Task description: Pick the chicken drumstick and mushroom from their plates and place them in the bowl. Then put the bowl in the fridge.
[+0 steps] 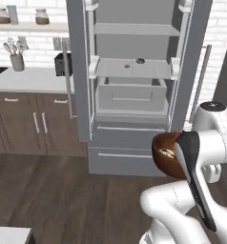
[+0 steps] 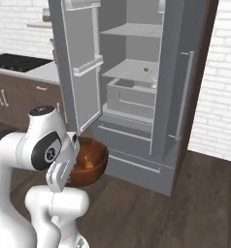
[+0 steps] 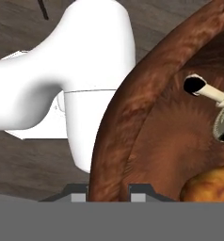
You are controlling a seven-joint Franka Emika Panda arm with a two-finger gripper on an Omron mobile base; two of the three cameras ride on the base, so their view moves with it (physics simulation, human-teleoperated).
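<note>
A: Where's the bowl [image 2: 90, 164]?
B: Clamped by its rim in the jaws, facing the open fridge [image 1: 134, 81], drumstick [image 3: 205, 186] inside.
A: Risk?
B: Tilting could spill it; clipping the shelf [image 1: 134, 70] too.

The fridge [image 1: 134, 81] stood open ahead, and the wood floor [image 1: 48, 190] between it and the robot was free. Its middle shelf [image 1: 132, 69] had bare room toward the left and front, but two small items [image 1: 134, 62] lay near the back, and the drawer [image 1: 130, 95] just below closed off the lower part. The open doors [image 2: 81, 63] with their bins [image 2: 87, 65] narrowed the way in from both sides.
</note>
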